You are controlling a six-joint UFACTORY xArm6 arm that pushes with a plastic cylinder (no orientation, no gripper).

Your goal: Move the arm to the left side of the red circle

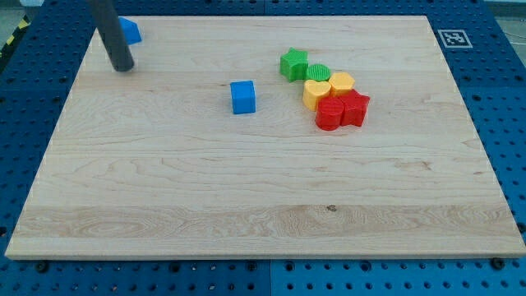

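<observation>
Camera view, nearest things first:
- wooden board [246, 205], bare along the view's bottom.
- red circle [329, 114] touches the red star [355, 108], with the yellow heart [316, 93] just behind it.
- blue cube [242, 96] stands alone, near the route; a straight sweep could knock it into the cluster.
- my tip [123, 68], a bare rod grasping nothing, rests far at the view's top left, beside another blue block [129, 30].

On a pale wooden board [246, 189] over a blue pegboard table [501, 99], my tip [123, 68] rests near the view's top-left corner, just beside a blue block [130, 31] partly hidden behind the rod; a blue cube [243, 97] sits alone mid-board; to the view's right cluster a green star [293, 63], green circle [319, 73], yellow heart [316, 94], a second yellow block [342, 83], red circle [330, 114] and red star [355, 108], well apart from the tip.
</observation>
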